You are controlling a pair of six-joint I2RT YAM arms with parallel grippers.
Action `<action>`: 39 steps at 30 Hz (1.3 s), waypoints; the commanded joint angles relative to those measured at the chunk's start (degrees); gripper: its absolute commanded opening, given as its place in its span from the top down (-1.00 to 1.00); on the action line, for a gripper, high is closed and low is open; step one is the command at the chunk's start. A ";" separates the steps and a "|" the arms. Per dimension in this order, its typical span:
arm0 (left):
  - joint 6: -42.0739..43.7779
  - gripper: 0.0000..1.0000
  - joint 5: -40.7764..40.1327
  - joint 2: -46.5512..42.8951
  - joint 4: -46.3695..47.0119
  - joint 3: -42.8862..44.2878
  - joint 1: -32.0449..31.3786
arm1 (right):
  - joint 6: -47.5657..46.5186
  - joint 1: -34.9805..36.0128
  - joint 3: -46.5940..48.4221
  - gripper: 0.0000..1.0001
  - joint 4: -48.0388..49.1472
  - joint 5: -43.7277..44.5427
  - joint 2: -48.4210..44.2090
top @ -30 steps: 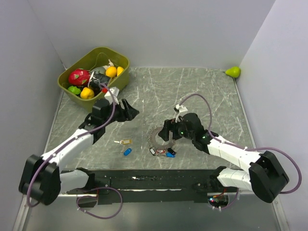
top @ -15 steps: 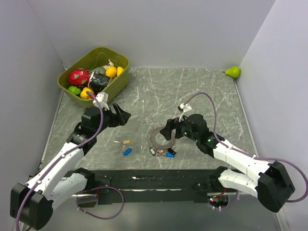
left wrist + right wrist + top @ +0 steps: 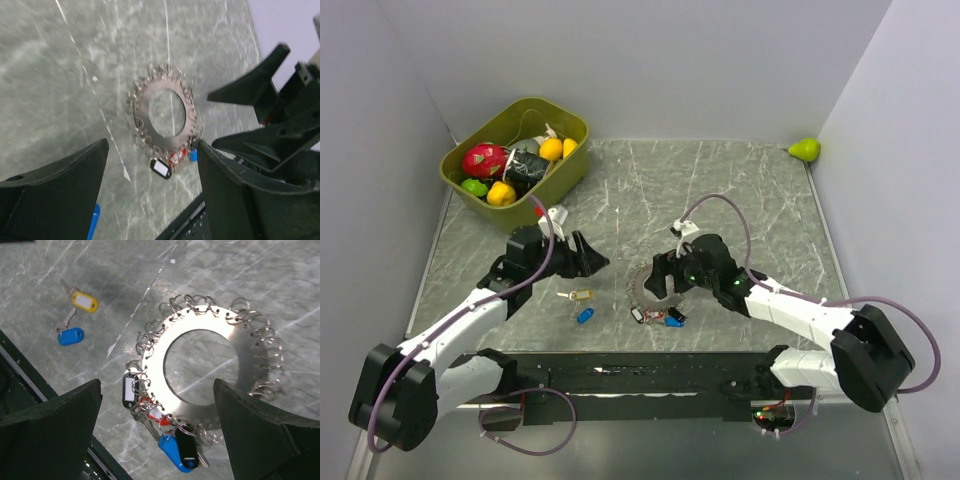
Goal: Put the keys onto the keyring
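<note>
The olive bin [image 3: 565, 176] holding fruit toys [image 3: 485, 160] stands at the far-left corner of the table [image 3: 750, 200]. The left gripper [image 3: 588, 255] hangs just in front of the bin, fingers spread wide, nothing between them. Just nearer than that gripper, two loose keys lie side by side on the table: a yellow-tagged key [image 3: 84, 301] and a blue-tagged key [image 3: 70, 336]. They sit near the keyring [image 3: 165, 385] but do not touch it.

The keyring lies flat at table centre. It is a flat silvery disc with a central hole and small wire loops around its rim. Four tagged keys [image 3: 172, 452], black-and-white, red, blue and black, hang from its near edge.

The right gripper [image 3: 157, 385] hovers over the keyring, fingers wide apart and holding nothing. A green pear [image 3: 805, 149] sits in the far-right corner.

In the top view the right gripper covers the disc's right side. The left wrist view is blurred, and the key blades are too small to resolve.
</note>
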 commanded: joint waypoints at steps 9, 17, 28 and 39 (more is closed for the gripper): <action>1.29 -0.35 1.67 10.05 8.80 -0.51 -8.96 | 2.01 2.06 5.81 -0.70 4.95 -6.15 8.48; 1.56 -0.04 3.68 16.20 14.08 -2.00 -11.16 | 3.07 2.15 6.95 -0.27 6.53 -9.14 14.10; 1.56 0.06 1.84 23.42 17.85 -2.53 -12.83 | 4.83 2.15 8.62 -0.13 8.03 -10.55 19.99; 0.60 0.12 4.04 28.16 24.88 -4.29 -13.01 | 5.27 2.07 9.24 0.07 9.08 -10.29 22.98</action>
